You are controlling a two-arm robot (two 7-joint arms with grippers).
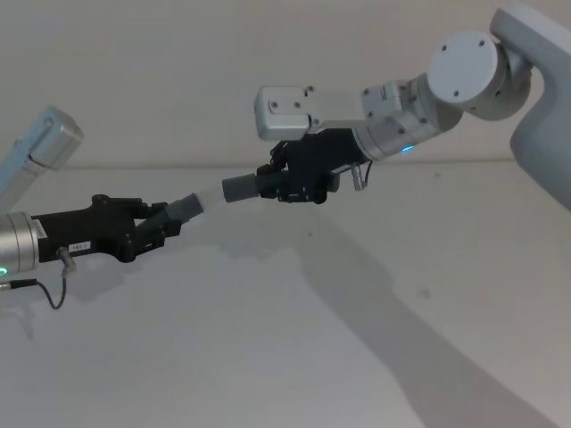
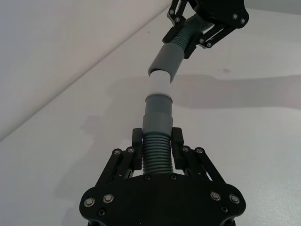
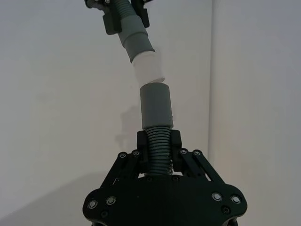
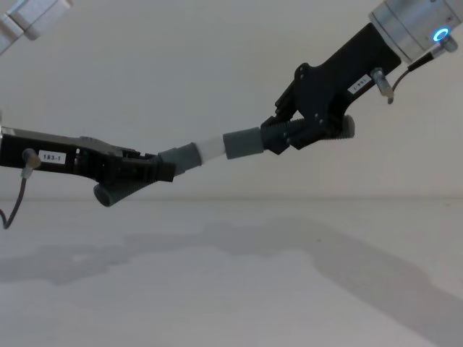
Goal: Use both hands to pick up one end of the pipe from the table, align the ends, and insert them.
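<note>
Both pipe pieces hang in the air above the white surface [image 1: 294,357], well clear of it. The left pincer [image 1: 165,220] is clamped on the ribbed part of the piece with the white tip [image 4: 210,150]. The right pincer [image 1: 272,178] is clamped on the ribbed part of the piece with the grey sleeve [image 4: 242,143]. The white tip meets the sleeve mouth at a slight angle, most of it still showing outside.

The broad white matte table [image 4: 231,289] is lying open beneath both raised arms, leaving passage below; the two dark grey ribbed plastic pipe pieces [image 4: 217,150] are spanning the gap between the black two-fingered left gripper [image 4: 155,170] and right gripper [image 4: 278,137], blocking passage there.
</note>
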